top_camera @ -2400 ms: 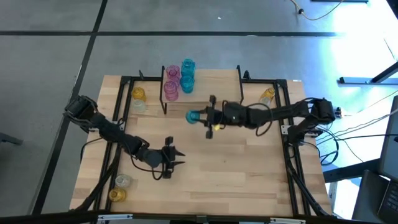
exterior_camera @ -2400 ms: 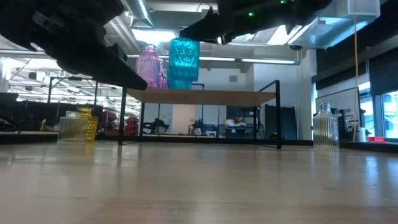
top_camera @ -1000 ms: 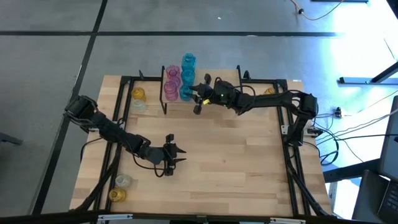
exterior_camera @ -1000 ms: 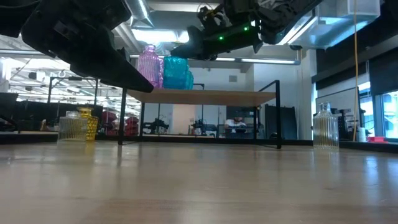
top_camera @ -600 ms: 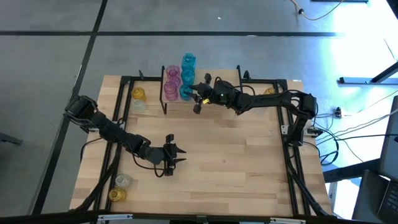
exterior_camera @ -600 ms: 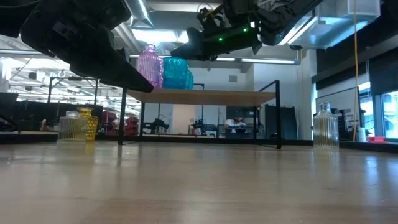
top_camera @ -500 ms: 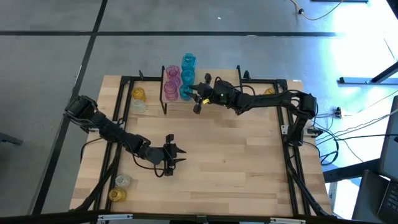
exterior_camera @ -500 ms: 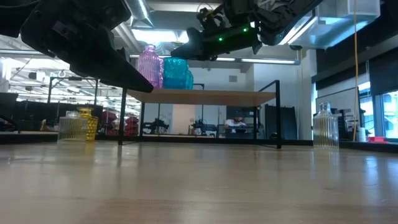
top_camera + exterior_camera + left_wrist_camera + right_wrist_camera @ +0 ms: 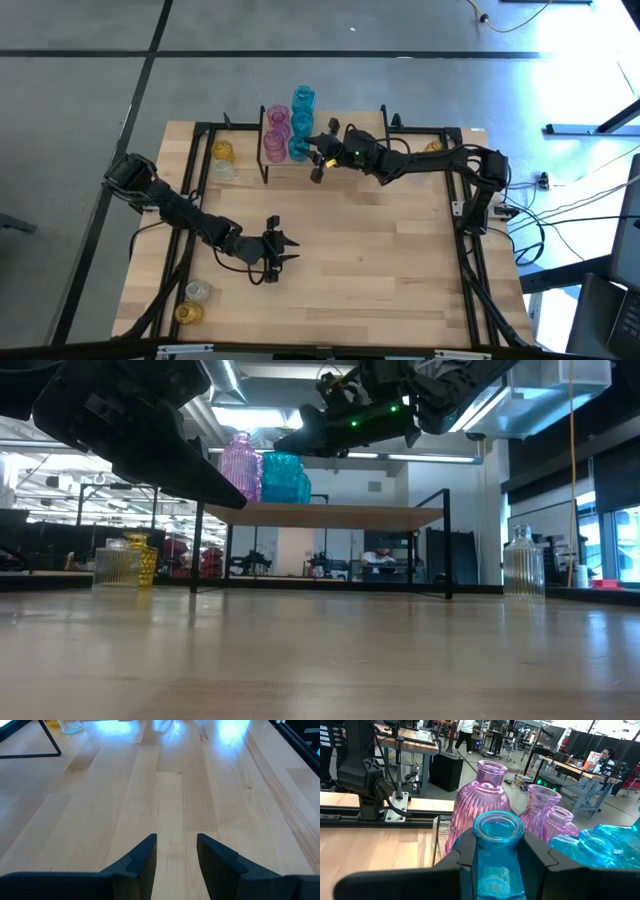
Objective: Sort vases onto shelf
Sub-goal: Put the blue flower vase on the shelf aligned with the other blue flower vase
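Note:
The shelf (image 9: 350, 125) stands at the table's far edge, its light-wood top (image 9: 340, 514) on black legs. Pink vases (image 9: 275, 135) and teal vases (image 9: 302, 112) stand on its left end. My right gripper (image 9: 306, 150) reaches level over the shelf top, shut on another teal vase (image 9: 497, 845) that stands beside the pink ones (image 9: 485, 795). My left gripper (image 9: 176, 855) is open over bare tabletop at the near left (image 9: 280, 250), with nothing between its fingers. My right gripper pinches the teal vase between its two fingers (image 9: 465, 852), on the vase's two sides just below the rim (image 9: 481, 845). The fingers come level from the table's right. The vase stands upright; in the low view its bottom (image 9: 285, 500) appears to rest on the shelf top.
Yellow and clear vases stand on the table at the far left (image 9: 222, 158) and the near left (image 9: 192, 300). One more of each stands at the far right (image 9: 430, 152). A black frame (image 9: 470, 260) runs along the table's sides. The table's middle is bare wood.
Over the last second both arms have kept still. Before that, my right gripper carried the teal vase from over the table's middle toward the far edge and set it upright among the vases on the shelf's left end.

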`<action>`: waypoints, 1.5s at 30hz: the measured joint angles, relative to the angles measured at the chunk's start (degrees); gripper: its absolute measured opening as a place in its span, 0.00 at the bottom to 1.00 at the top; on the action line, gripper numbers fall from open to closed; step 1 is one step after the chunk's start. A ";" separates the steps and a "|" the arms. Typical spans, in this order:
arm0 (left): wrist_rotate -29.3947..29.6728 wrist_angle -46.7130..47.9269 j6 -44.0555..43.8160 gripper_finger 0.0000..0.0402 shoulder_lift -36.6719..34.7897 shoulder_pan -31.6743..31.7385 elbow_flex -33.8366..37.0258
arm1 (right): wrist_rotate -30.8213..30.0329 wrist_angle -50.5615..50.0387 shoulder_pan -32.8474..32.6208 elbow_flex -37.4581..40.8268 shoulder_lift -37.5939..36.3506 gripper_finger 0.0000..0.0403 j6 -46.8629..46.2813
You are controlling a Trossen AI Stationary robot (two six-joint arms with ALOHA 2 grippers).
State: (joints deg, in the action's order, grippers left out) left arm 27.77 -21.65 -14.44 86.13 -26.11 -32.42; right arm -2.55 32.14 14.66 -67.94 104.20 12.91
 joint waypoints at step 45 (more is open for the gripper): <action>0.00 -0.01 -0.01 0.33 0.02 -0.02 0.00 | -4.98 1.29 0.00 0.02 0.00 0.48 4.51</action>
State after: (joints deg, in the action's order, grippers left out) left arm 27.77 -21.66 -14.44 86.15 -26.13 -32.42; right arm -7.53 33.43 14.66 -67.92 104.20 17.42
